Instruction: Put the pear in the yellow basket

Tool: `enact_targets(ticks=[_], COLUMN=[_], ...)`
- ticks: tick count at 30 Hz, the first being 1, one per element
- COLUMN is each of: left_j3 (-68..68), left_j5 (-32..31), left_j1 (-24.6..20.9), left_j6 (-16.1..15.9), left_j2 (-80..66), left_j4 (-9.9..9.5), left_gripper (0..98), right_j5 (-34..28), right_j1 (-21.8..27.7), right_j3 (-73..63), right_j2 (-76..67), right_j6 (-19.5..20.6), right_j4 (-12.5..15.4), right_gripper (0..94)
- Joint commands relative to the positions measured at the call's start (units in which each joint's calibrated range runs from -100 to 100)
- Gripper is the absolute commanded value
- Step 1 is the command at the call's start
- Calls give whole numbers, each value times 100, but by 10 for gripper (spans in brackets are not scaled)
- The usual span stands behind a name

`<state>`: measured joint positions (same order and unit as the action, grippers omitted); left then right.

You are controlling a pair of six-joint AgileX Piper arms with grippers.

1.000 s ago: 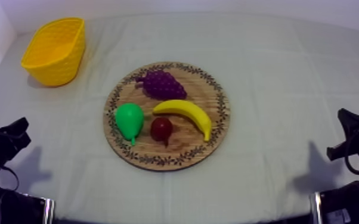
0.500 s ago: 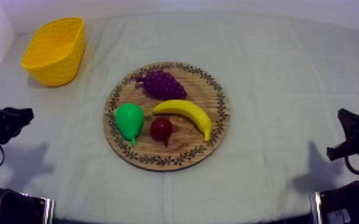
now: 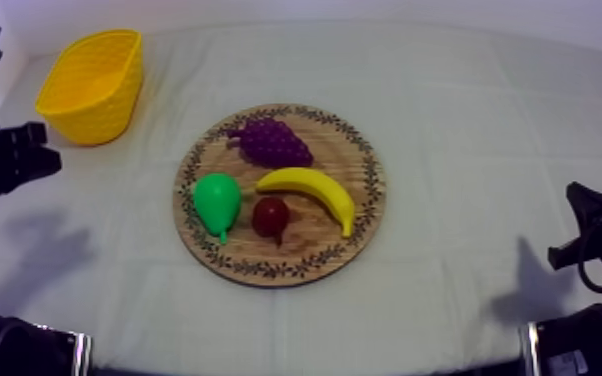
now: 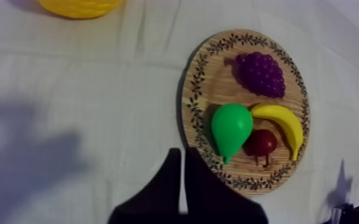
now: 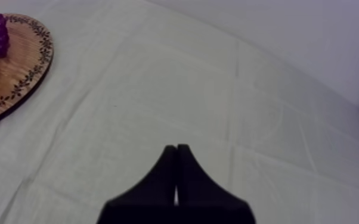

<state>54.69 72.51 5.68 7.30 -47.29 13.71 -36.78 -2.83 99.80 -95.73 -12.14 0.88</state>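
Observation:
A green pear (image 3: 216,202) lies on the left part of the round wooden board (image 3: 317,248), stalk end toward the table's front. The yellow basket (image 3: 93,84) stands at the far left corner. My left gripper (image 3: 49,158) hangs above the cloth at the left edge, in front of the basket and well left of the board. In the left wrist view its fingers lie together as a narrow wedge (image 4: 182,157), shut on nothing, short of the pear (image 4: 231,126). My right gripper (image 3: 577,205) sits low at the right edge, and its own view shows it (image 5: 176,150) shut over bare cloth.
Purple grapes (image 3: 271,141), a banana (image 3: 312,192) and a small red fruit (image 3: 271,216) share the board; the red fruit lies close to the pear's right. A wall rises behind the basket and along the table's left.
My left arm has lifted from its low place at the left and travelled toward the far side, ending in front of the basket. The right arm and the fruit have not moved.

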Motion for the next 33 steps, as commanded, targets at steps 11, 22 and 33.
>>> enact_targets(ticks=[11, 22, 33], left_j3=[-1568, -2573, -3286], left_j5=[913, 1112, 1138], left_j1=[806, 1838, 2260], left_j6=[678, 1108, 1472], left_j2=[1217, 2336, 3223], left_j4=[-206, -547, -666], left_gripper=[0, 0, 0], right_j5=[1, 1, 1], right_j1=[-1, -1, -1], right_j3=[-2, -2, -2], right_j2=[-3, -3, -3], right_j6=[0, 0, 0], right_j4=[2, 2, 2], right_gripper=[2, 2, 2])
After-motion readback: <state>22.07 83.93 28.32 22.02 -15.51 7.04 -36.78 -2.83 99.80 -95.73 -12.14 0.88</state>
